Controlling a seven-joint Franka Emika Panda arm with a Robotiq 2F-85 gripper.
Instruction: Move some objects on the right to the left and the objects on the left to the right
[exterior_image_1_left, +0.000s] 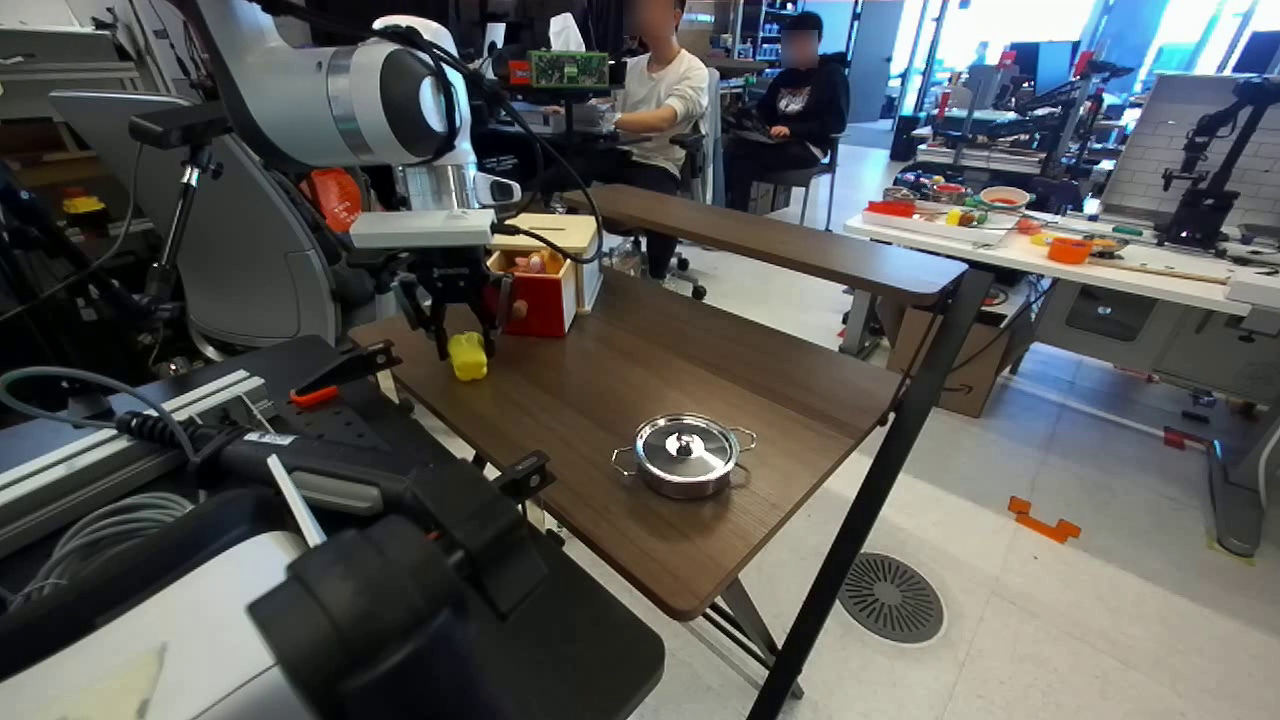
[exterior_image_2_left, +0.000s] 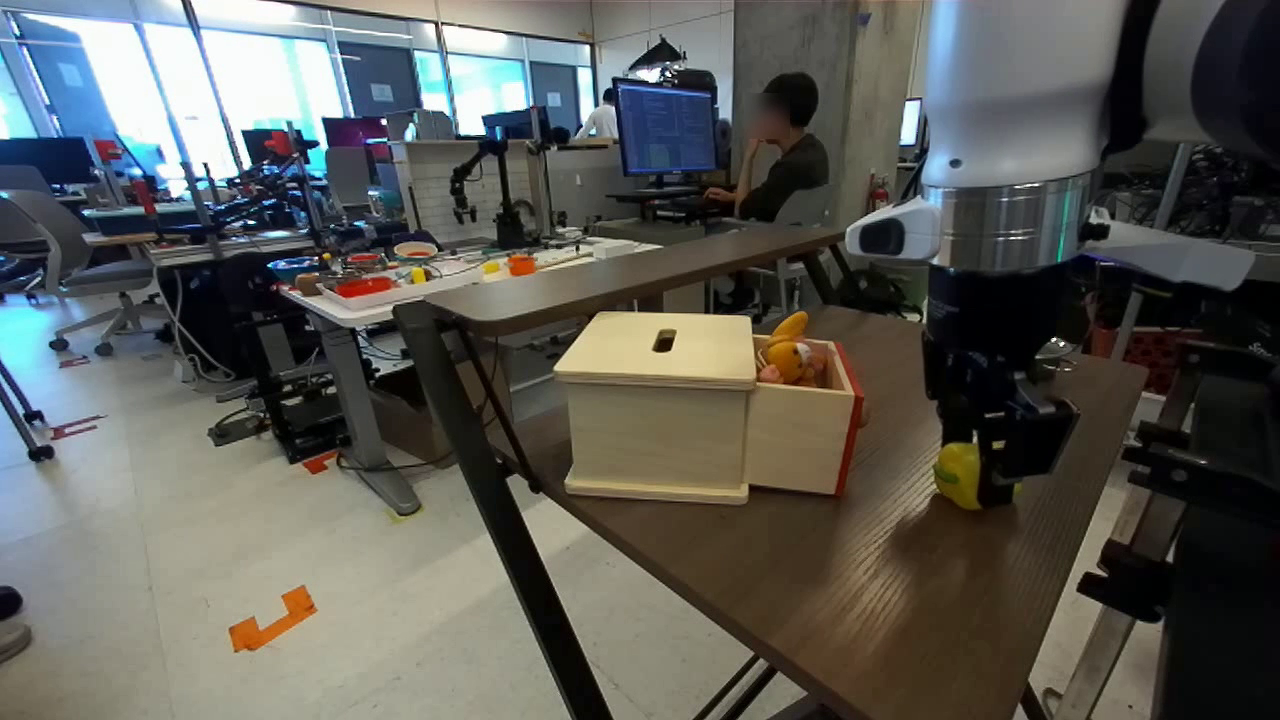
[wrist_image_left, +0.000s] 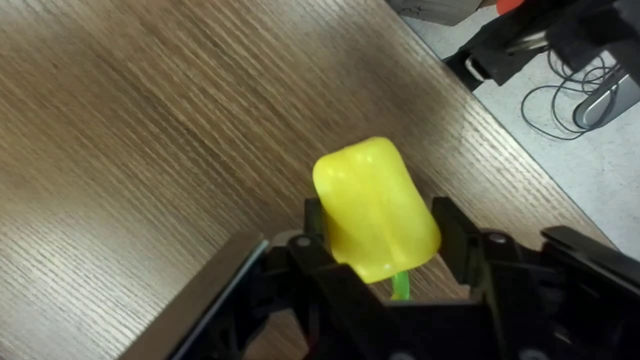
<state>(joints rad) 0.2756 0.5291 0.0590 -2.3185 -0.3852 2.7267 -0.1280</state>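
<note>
1. In an exterior view, our gripper (exterior_image_1_left: 466, 347) points down over the left part of the table (exterior_image_1_left: 620, 350), its fingers (wrist_image_left: 452, 235) clasped on the yellow toy pepper (wrist_image_left: 375, 210). The wrist view shows one finger against each side.
2. We seem to squeeze across the pepper because its flanks face the fingers; the green stem (wrist_image_left: 401, 285) points back between them.
3. The pepper is close to the table's near left edge; whether it touches the wood, we can't say. We judge this to be the start of its carry rightward.
4. The lidded pot (exterior_image_1_left: 685, 455) stands upright, well apart, near and to the right. It likely waits for the opposite trip; its side handles look like safer holds than the loose lid's knob.
5. Left of the pepper in an exterior view stands a wooden box (exterior_image_2_left: 655, 430), its drawer (exterior_image_2_left: 795, 440) pulled out rightward, perhaps to show the toys (exterior_image_2_left: 790, 360) inside.
</note>
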